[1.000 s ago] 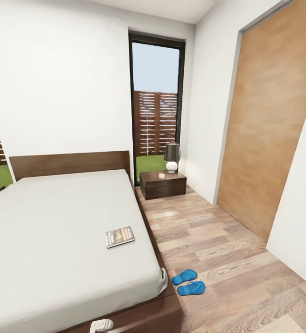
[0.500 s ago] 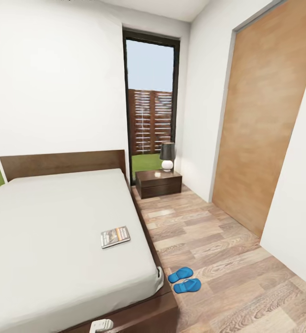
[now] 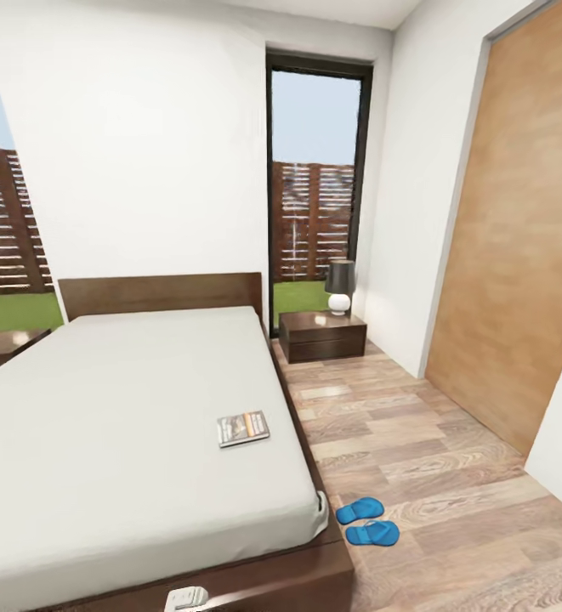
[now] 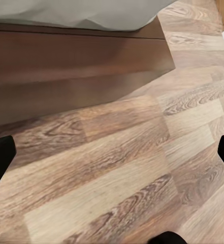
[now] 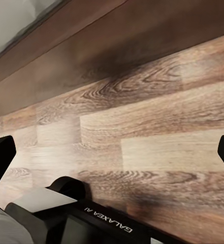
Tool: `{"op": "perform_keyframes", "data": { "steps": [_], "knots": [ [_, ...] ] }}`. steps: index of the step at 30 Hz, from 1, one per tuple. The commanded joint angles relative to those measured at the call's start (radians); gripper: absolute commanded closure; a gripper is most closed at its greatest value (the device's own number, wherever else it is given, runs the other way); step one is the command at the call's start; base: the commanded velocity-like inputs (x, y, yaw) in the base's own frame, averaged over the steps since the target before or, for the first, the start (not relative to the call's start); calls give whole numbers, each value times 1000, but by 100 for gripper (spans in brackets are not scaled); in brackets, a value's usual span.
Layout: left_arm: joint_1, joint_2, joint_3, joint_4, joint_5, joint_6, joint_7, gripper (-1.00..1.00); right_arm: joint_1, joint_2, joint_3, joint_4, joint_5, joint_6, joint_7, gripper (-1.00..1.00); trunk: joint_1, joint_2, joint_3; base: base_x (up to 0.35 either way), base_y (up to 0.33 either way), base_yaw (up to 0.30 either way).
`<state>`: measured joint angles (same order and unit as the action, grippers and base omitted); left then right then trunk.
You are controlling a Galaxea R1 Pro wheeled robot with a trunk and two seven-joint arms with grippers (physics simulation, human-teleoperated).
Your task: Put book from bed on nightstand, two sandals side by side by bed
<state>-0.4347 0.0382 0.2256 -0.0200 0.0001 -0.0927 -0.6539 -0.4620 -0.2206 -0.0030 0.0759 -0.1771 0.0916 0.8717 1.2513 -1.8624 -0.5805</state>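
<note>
On the big white bed, near its right edge, the book lies flat. Down on the wood floor, just beside the bed's near right corner, the two blue sandals sit close together. At the far end of the room, a dark nightstand stands next to the bed's brown headboard. A lamp with a dark shade stands on top of it. Behind it is a tall window, and a light wooden door is on the right wall. Over the floor by the bed's dark frame, the left claw is spread wide and holds nothing. Its black fingertips show at the picture's edges. The right claw is spread wide too, over the floor beside the bed frame, and it is empty.
</note>
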Motion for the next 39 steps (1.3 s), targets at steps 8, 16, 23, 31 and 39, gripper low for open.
{"op": "perform_keyframes", "data": {
  "steps": [8,16,23,31,39],
  "knots": [
    [-1,0,1,2,0,-4,-3,-100,-1,0,0,2,-10,10,4,-100,0,-1,-11,0,0,158],
    [-1,0,1,2,0,-4,-3,-100,-1,0,0,2,-10,10,4,-100,0,-1,-22,0,0,135],
    [-1,0,1,2,0,-4,-3,-100,-1,0,0,2,-10,10,4,-100,0,-1,-32,0,0,133],
    [-1,0,1,2,0,-4,-3,-100,-1,0,0,2,-10,10,4,-100,0,-1,-43,0,0,133],
    [-1,0,1,2,0,-4,-3,-100,-1,0,0,2,-10,10,4,-100,-4,6,-51,0,0,132]
  ]
}}
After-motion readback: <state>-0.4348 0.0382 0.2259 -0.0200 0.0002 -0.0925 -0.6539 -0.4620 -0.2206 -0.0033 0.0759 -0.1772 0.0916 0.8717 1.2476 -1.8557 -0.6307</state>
